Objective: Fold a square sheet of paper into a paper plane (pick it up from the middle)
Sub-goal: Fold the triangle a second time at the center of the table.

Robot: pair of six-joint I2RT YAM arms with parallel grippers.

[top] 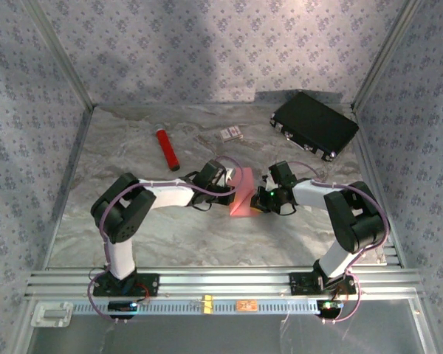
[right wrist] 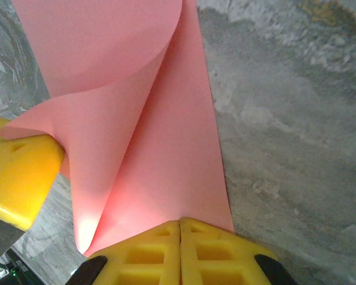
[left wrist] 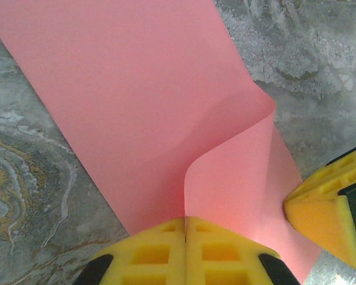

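Ahead of our fingers (left wrist: 154,255), open marble table (left wrist: 35,178) flanks the curling square sheet of paper (left wrist: 136,89), whose edges our left gripper (left wrist: 185,222) and right gripper (right wrist: 180,224) both clamp.

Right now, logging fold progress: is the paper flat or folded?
Partly folded: the paper bends over itself in a soft curl, pinched by the shut left gripper and right gripper.

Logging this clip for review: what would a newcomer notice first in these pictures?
The square sheet of paper at the middle of the table draws the eye: pink-red, with one part curled up in a soft loop. The left gripper and the right gripper meet over it, each with jaws shut on an edge. Behind, a black case lies at the far right corner and a red cylinder left of centre.
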